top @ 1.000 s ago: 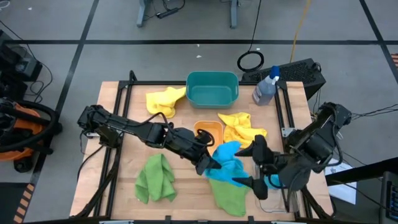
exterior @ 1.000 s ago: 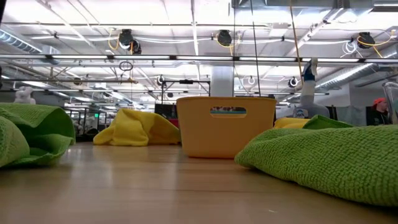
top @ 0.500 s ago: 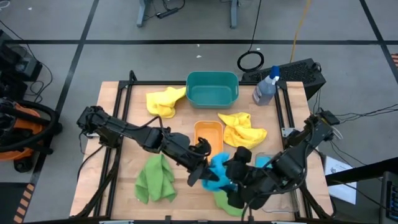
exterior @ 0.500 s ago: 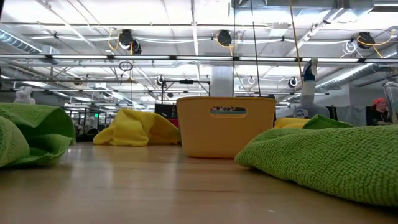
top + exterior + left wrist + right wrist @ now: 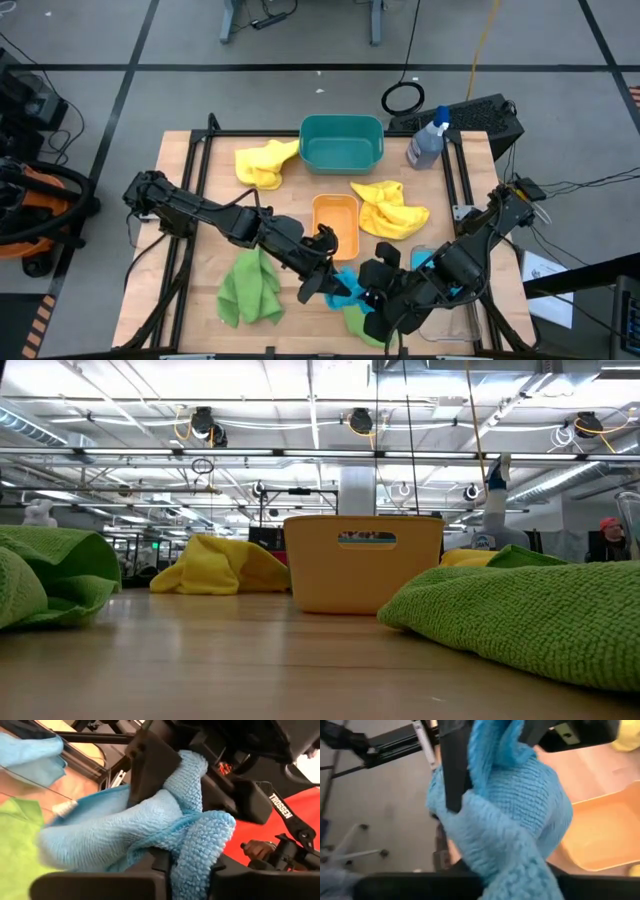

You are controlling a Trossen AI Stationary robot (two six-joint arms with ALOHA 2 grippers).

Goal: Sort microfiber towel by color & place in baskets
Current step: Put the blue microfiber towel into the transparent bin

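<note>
A bright blue microfiber towel hangs bunched between my two grippers over the table's near middle. My left gripper is shut on its left end and my right gripper on its right end. One green towel lies near left; another lies under the right gripper. Two yellow towels lie farther back. The teal basket, the orange basket and the clear basket, with something blue in it, stand on the table. My left gripper pinches a thick fold at the blue towel's left end between its two fingers, coming level from the table's left. The towel is clear of the table. My right gripper pinches a bunched fold at the towel's right end between its two fingers, coming from the table's right. The towel bulges slack between the two grippers.
A clear spray bottle stands at the far right corner. In the low view the orange basket stands mid-table, with green towel close on the near right and another on the near left.
My right gripper has swung from the near right toward the table's left, reached the blue towel and shut on it. My left gripper has shifted a little toward the near edge. The blue towel, spread out before, is now bunched up between the two grippers.
</note>
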